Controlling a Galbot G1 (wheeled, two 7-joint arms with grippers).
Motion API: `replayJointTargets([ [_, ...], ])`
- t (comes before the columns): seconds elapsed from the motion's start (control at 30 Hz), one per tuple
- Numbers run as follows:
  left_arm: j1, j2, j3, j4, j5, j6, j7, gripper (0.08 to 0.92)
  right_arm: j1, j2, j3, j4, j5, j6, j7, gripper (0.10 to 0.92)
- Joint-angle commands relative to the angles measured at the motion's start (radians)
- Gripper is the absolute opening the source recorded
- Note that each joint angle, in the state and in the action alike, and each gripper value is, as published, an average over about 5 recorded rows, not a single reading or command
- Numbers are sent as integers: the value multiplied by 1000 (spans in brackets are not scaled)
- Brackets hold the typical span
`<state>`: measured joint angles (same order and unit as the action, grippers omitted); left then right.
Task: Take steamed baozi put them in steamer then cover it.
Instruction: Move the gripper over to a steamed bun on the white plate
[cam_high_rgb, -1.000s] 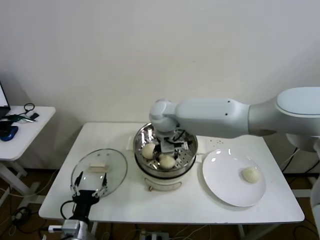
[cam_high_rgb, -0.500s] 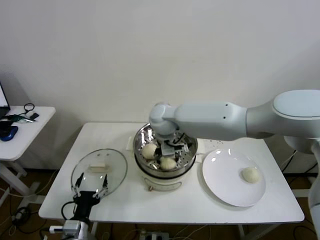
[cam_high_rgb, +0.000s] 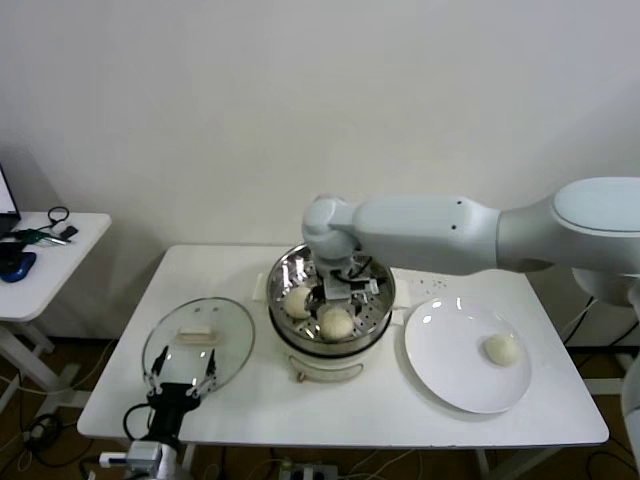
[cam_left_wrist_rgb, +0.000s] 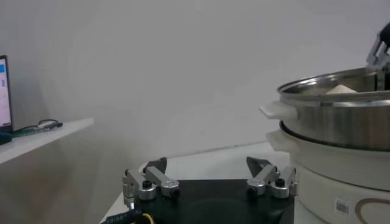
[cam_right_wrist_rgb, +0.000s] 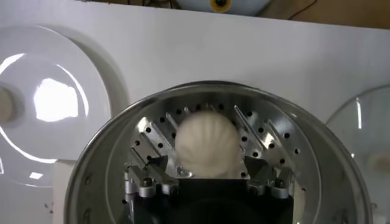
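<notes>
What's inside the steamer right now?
The steamer holds two visible baozi and the open right pincer; anything beneath the arm is hidden.

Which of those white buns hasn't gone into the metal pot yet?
The lone baozi on the white plate, right of the steamer. The other buns in view already lie inside the steamer, under the right gripper.
</notes>
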<state>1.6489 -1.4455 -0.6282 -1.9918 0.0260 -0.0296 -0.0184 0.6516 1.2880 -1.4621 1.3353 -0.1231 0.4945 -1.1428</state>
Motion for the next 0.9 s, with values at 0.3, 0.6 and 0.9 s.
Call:
replayJointTargets([
  [0.3,2,16,8,-8,1,0,1,823,213,-308,-195,-42,483,-398,175,823],
  [0.6,-12,10,13,-34,-6,15,0,823,143,-587,-113,-14,649,-693,129,823],
  [0.9,10,17,-5,-53,-2,10,1,823,-124,-784,89,-58,478,-702,87,823],
])
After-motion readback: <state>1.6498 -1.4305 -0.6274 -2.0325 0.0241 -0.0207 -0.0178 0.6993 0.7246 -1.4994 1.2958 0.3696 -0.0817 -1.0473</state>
